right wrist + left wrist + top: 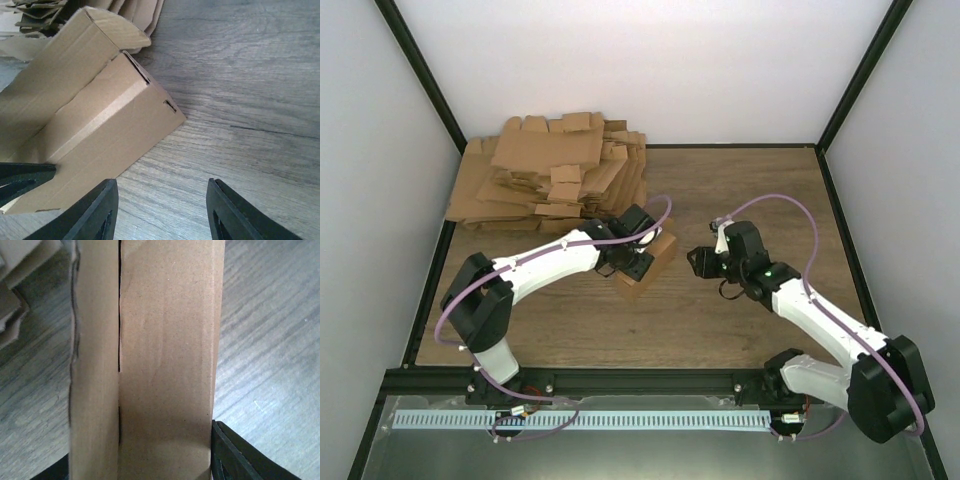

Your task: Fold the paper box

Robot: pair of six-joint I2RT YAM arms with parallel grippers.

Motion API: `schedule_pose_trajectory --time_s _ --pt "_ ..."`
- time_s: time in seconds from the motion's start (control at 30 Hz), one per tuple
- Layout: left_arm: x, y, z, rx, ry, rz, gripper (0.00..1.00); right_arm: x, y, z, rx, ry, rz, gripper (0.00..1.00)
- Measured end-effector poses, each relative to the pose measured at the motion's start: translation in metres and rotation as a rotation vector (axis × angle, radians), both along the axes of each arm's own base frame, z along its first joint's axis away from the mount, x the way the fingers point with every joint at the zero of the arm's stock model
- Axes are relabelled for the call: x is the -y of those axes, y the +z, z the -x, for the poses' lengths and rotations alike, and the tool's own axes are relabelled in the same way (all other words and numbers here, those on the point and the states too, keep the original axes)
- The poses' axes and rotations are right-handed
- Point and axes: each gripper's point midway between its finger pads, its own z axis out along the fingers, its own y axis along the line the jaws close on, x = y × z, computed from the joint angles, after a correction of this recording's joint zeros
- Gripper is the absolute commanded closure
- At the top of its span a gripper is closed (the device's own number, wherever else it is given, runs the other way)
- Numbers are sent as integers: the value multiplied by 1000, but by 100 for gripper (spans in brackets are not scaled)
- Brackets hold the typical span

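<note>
Now left end effector (636, 264) clamps the paper box (100, 125), right end effector (161, 205) open nearby

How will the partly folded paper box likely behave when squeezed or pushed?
The paper box looks hollow and thin-walled, so it would probably feel light and dent under a hard squeeze. Its end flap stands loose, so it may flop. Flat faces on the table suggest sliding, not rolling.

Plain brown paper box (648, 262), brown pile of cardboard blanks (550, 180), grey-brown wood-grain table (750, 180), white left arm (545, 262) and right arm (825, 320) with black joints, purple cables (775, 197), white walls (640, 70)
</note>
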Motion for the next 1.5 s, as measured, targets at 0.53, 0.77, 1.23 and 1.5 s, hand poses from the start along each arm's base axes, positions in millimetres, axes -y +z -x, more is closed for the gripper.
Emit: schedule_pose_trajectory --time_s 0.53,0.77,1.23,1.5 --pt "1 0 36 -48 -219 -46 54 -26 49 16 423 410 95 42" --pt "-5 0 43 -42 -238 -61 54 -30 22 -6 419 479 235 49" --pt "-3 -1 50 -26 -260 -83 54 -47 15 -39 413 553 294 62" --pt "-4 -2 50 -24 -259 -91 54 -45 0 -36 358 596 301 79"
